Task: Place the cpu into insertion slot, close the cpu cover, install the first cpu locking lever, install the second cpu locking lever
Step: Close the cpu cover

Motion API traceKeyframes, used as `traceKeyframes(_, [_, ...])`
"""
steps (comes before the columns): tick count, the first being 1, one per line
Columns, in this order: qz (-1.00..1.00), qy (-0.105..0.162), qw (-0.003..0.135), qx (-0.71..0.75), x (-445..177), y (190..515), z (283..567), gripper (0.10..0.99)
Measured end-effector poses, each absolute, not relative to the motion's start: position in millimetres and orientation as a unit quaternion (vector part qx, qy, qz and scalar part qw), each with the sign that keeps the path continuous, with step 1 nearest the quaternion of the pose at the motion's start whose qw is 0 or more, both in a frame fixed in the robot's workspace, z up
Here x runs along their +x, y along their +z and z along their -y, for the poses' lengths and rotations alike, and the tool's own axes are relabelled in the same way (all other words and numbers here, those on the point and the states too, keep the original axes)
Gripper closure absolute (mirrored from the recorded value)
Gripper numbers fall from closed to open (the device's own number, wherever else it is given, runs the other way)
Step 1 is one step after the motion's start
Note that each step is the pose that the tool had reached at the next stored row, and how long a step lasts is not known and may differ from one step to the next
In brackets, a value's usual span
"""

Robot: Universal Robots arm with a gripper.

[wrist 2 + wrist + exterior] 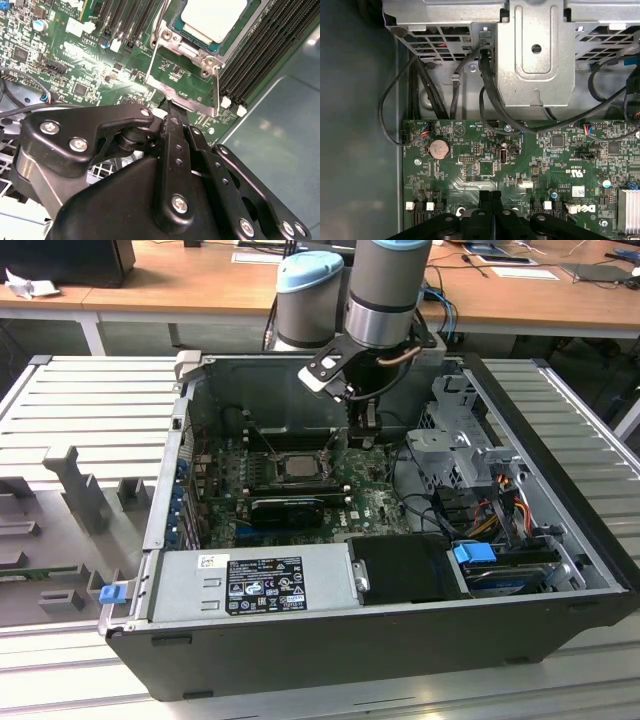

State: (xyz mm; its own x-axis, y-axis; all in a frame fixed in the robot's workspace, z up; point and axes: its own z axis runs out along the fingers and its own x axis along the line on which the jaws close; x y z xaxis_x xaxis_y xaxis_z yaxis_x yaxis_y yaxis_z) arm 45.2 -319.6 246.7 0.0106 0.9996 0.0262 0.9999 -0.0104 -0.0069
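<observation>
**Exterior view:** One grey-and-blue robot arm [385, 290] reaches down into one open black tower case [380, 640]. Its gripper [362, 438] hangs low over the green motherboard [375, 502], just to the exterior view's right of the cpu [297, 466], a single flat silvery square lying on the board. One brushed-metal power supply [250, 580] with a printed label lines the near wall.

**Second wrist view:** The cpu sits flat in the insertion slot [192, 36], pale matte metal inside a dark rim. The cpu cover [185, 97], one thin shiny frame with a square window, is raised off the socket, and green board shows through it. The gripper's two black fingers [172, 132] are pressed together, their tips touching the cover's free edge; whether they pinch it cannot be told. Two white latch tabs [226, 102] end the black ribbed memory slots [260, 55] beside the socket.

**First wrist view:** The two fingers lie side by side with no gap above the board, near one round silver coin cell [439, 148], looping black cables [487, 95] and one stamped grey steel drive cage [535, 65].
</observation>
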Motion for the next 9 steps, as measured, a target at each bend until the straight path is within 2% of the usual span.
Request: traceKeyframes(9, [0.703,-0.007,0.012,-0.711,29,247,320,0.980])
